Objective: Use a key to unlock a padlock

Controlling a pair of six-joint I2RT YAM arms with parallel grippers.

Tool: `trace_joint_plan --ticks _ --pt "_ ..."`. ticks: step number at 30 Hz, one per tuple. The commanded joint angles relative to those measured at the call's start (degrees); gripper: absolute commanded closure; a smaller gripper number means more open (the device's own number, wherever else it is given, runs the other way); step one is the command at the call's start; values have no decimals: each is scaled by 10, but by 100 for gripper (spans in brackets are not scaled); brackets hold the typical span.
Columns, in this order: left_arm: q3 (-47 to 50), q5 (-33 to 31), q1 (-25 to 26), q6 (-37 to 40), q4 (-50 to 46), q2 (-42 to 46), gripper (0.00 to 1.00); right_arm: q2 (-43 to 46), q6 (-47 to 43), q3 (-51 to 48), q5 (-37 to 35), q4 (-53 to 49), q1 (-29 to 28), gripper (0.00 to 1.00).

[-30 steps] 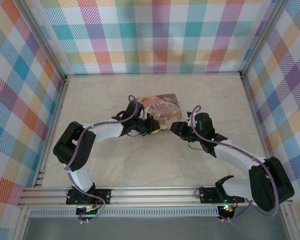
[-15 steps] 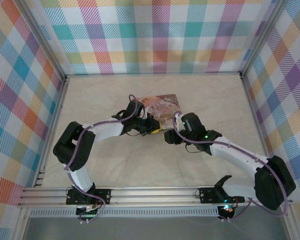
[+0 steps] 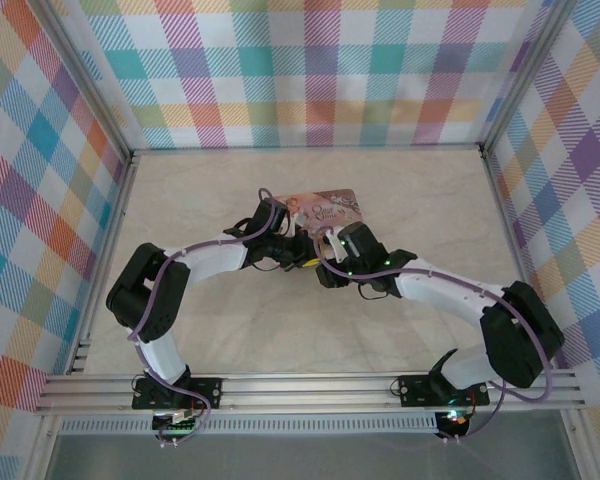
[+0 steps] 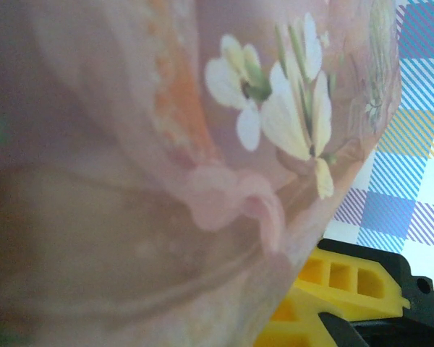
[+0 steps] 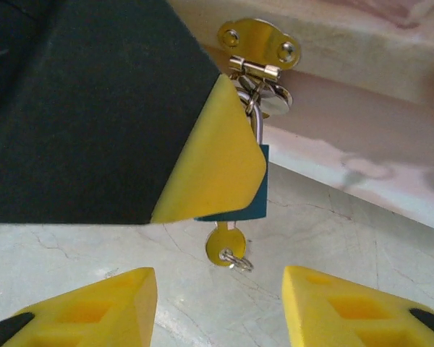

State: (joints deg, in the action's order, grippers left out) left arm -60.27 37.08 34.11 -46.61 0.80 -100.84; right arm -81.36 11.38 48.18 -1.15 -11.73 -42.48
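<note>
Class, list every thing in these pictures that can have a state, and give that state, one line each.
pink tin: lid closed, hasp folded down.
padlock: hanging from the hasp, shackle through its ring; locked or not cannot be told.
key: pushed into the padlock's underside, unheld.
left gripper: shut, one fingertip lying over the padlock.
right gripper: open, empty, facing the key.

A robot test cell in a lab: aluminium rails (image 3: 310, 395), plaid walls (image 3: 310, 70), marble-look table (image 3: 430, 200) with arms bolted on.
</note>
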Motion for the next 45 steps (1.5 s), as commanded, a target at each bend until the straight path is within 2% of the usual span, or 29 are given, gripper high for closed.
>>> trace_joint_plan --ticks 1,19,23,25,31,37,42,45 --pt "-23 40 2 5 3 24 100 -10 -22 25 -19 -7 -6 53" --pt "-33 45 3 7 -1 16 100 -40 -42 47 -40 -15 -16 59" --pt "-33 47 3 7 0 16 100 -42 -43 47 -44 -12 -16 64" --pt "-33 47 3 7 0 16 100 -42 -44 49 -42 -11 -16 68" --pt "-31 47 3 9 -4 17 100 -46 -50 52 -32 -11 -16 100" --pt "-27 42 3 17 -9 15 100 -50 -47 38 -4 -1 -16 100" --pt "-18 21 3 26 -26 19 93 -59 -40 24 25 15 -15 100" --pt "-2 -3 3 26 -29 22 77 -79 -36 23 26 18 -16 100"
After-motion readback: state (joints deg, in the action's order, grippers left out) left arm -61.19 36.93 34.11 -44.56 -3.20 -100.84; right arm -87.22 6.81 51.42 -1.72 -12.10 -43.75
